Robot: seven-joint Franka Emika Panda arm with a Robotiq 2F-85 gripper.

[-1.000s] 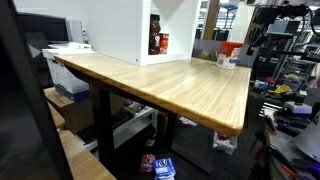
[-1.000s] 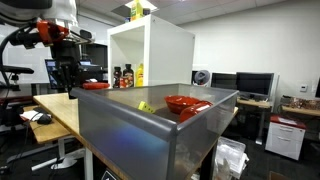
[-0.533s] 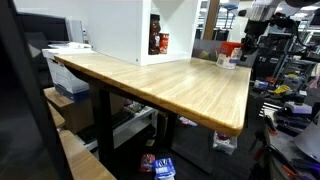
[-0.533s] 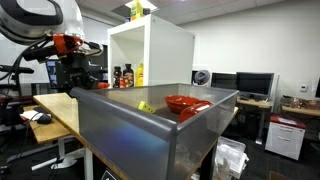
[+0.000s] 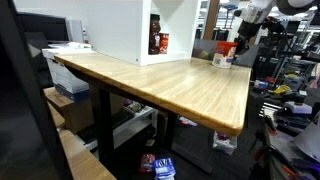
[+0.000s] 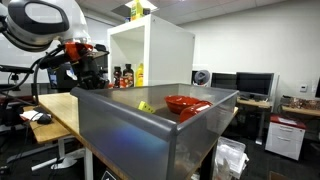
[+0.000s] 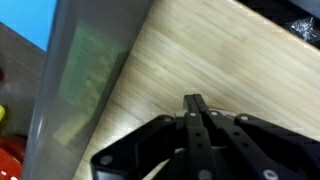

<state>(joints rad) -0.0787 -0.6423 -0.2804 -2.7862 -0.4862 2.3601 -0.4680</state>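
White rounded arm [image 6: 45, 18]; black joints; orange wrist piece [image 6: 77, 45]; black gripper [image 7: 194, 102].

No text, brand, number or sign can be read in any of the views. The dark bottles [image 5: 157, 43] inside the white open cabinet [image 5: 110, 30] have labels, but the print is too small and blurred to read in both exterior views. The yellow container [image 6: 139, 73] that stands beside these bottles in an exterior view also shows no letters that can be read. The blue and red printed package [image 5: 158, 166] at the bottom edge of an exterior view has some pattern on it, but no word can be read there.
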